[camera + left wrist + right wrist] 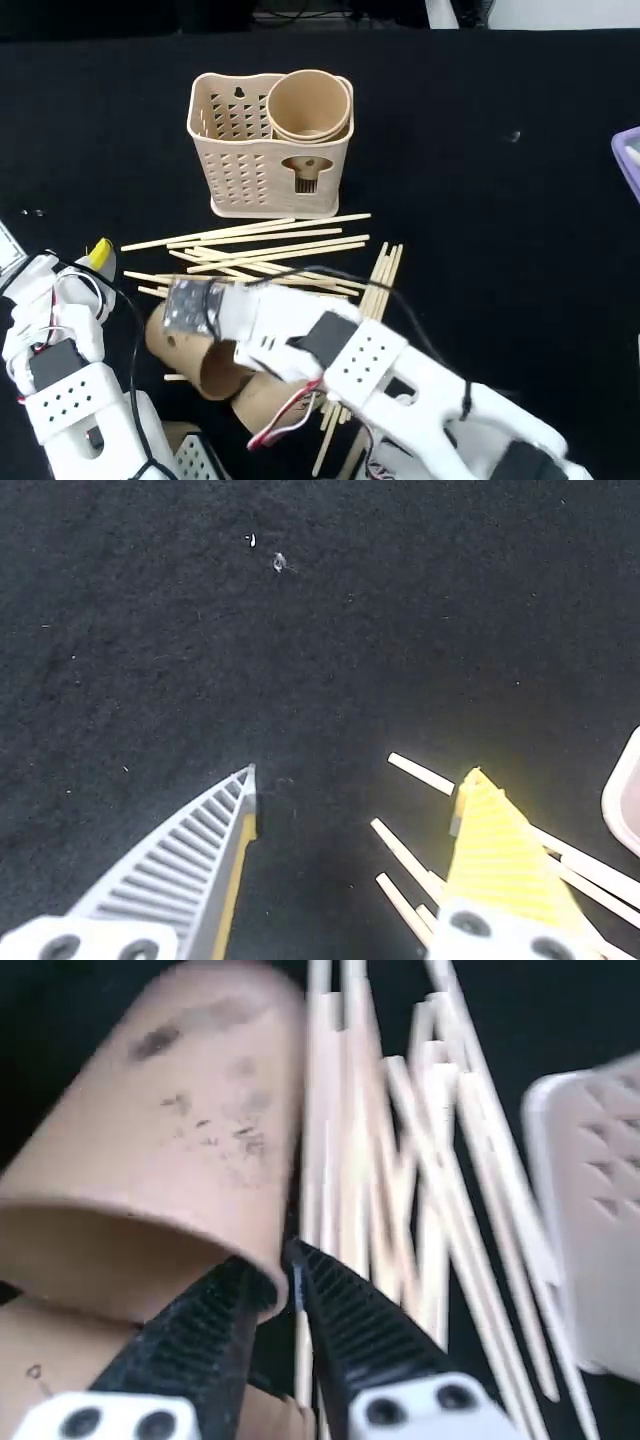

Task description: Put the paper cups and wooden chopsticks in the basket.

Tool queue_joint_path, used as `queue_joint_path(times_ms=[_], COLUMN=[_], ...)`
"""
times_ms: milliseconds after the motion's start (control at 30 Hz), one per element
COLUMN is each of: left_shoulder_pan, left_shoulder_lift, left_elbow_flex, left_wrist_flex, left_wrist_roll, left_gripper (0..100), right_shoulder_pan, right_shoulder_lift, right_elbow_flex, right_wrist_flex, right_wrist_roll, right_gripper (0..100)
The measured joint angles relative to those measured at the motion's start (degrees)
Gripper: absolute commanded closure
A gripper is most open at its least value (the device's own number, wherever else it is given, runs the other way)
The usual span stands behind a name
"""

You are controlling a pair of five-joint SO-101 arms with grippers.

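Two tan paper cups [185, 352], at least, lie on their sides on the black cloth table [520, 260], off toward 7 o'clock from the beige perforated plastic basket [250, 175]. The basket sits at 12 o'clock of the work area. Nested paper cups [308, 103] already stand in its 3 o'clock compartment. Pale wooden chopsticks [270, 250] lie scattered flat between the basket and the fallen cups; none in the basket that I can see.

Right gripper [285, 1272]: jaws nearly pressed together, pinching the rim wall of the first fallen cup [170, 1150]. One finger seems to be inside the mouth, the other outside. The cup appears to rest on the table, not yet lifted. The second fallen cup [268, 402] lies close at its 4 o'clock, touching or just apart; cannot tell which.

Left gripper [360, 775]: jaws spread wide, holding nothing. It hangs over bare cloth at 9 o'clock of the chopstick scatter, with stick ends just beside its yellow finger [495, 850].

Step in hand, as I judge it: picking up a cup, with the chopsticks untouched. The next move calls for a firm pinch and a lift clear of the sticks. Then a carry toward 12 o'clock, and a turn mouth-up to nest the cup into the stack. Risk: the thin wall may crumple or slip, and my arm crosses low over the sticks and could drag them.
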Motion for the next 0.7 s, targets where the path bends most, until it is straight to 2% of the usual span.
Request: queue_joint_path(times_ms=[367,533,700], left_shoulder_pan=[0.0,0.0,0.0], left_shoulder_lift=[0.0,0.0,0.0], left_elbow_flex=[0.0,0.0,0.0], left_wrist_flex=[0.0,0.0,0.0], left_wrist_roll=[0.0,0.0,0.0], left_gripper=[69,69,69], right_shoulder_pan=[15.6,25.1,30.2], right_shoulder_lift=[-25.8,-24.3,-11.2], right_elbow_flex=[-20.5,-34.2,-48.8], right_wrist_flex=[23.7,24.9,24.7], right_wrist_roll=[-0.5,-1.0,-5.1], right_gripper=[98.8,98.8,98.8])
